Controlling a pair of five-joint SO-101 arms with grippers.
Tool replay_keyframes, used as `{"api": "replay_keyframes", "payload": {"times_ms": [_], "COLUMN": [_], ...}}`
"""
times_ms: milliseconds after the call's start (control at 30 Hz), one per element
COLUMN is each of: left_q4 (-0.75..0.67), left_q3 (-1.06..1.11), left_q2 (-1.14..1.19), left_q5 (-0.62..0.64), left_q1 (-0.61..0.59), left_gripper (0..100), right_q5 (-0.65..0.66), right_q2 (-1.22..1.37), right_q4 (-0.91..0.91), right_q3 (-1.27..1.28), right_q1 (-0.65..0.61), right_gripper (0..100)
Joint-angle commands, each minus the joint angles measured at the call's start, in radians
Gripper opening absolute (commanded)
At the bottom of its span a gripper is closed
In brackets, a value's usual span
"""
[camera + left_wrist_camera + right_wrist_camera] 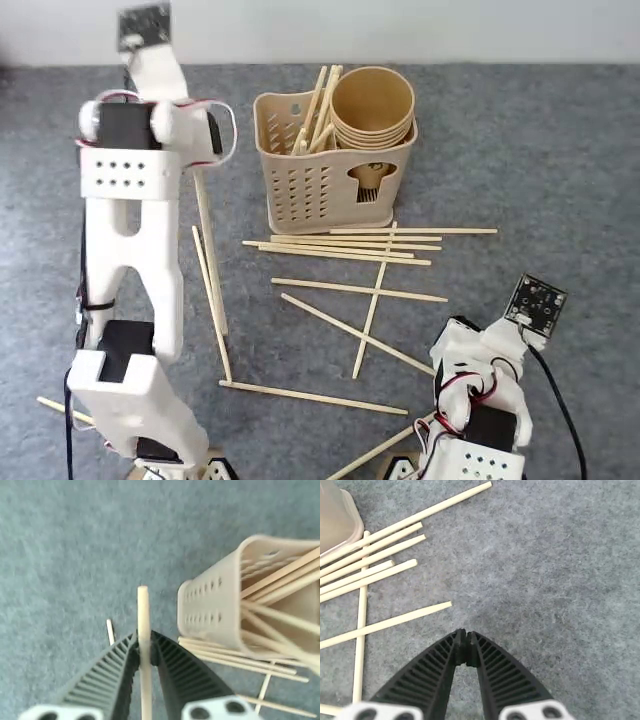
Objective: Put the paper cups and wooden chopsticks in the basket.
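A beige slotted basket (318,178) stands at the back of the table with stacked paper cups (372,105) and several wooden chopsticks (318,105) in it. My left gripper (144,637) is shut on one chopstick (143,610), held above the carpet just left of the basket (215,610). In the high view that chopstick (208,240) slants down from under the left arm (130,170). My right gripper (466,635) is shut with nothing in it, low over the carpet near loose chopsticks (375,545). The right arm (480,385) sits at the front right.
Several loose chopsticks (350,245) lie on the grey carpet in front of the basket, some crossing each other (365,325). More lie along the front (315,397), and one at the front left (58,408). Bare carpet (540,170) spreads to the right of the basket.
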Motion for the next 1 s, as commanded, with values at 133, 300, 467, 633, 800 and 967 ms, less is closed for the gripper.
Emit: {"api": "replay_keyframes", "payload": {"times_ms": [133,300,467,633,800,967], "left_q4": [0.029,0.011,-0.141,-0.334,-0.446,-0.503], "left_q3": [-0.294,-0.460,-0.562,-0.564,-0.527,-0.492], "left_q2": [-0.068,-0.064,-0.061,-0.058,-0.023,0.072], "left_q5": [0.000,0.009,0.104,0.167,0.166,0.169], "left_q1": [0.008,0.032,0.031,0.034,0.083,0.107], "left_gripper": [1,1,1,1,1,1], "right_q5": [-0.005,-0.005,-0.006,-0.006,-0.006,-0.006], "right_q2": [-0.015,-0.015,-0.015,-0.015,-0.015,-0.015], "right_q4": [0.008,0.008,0.008,0.008,0.007,0.007], "right_q3": [0.015,0.015,0.015,0.015,0.015,0.015], "right_q1": [0.007,0.007,0.007,0.007,0.007,0.007], "right_gripper": [0.9,0.9,0.9,0.9,0.9,0.9]}}
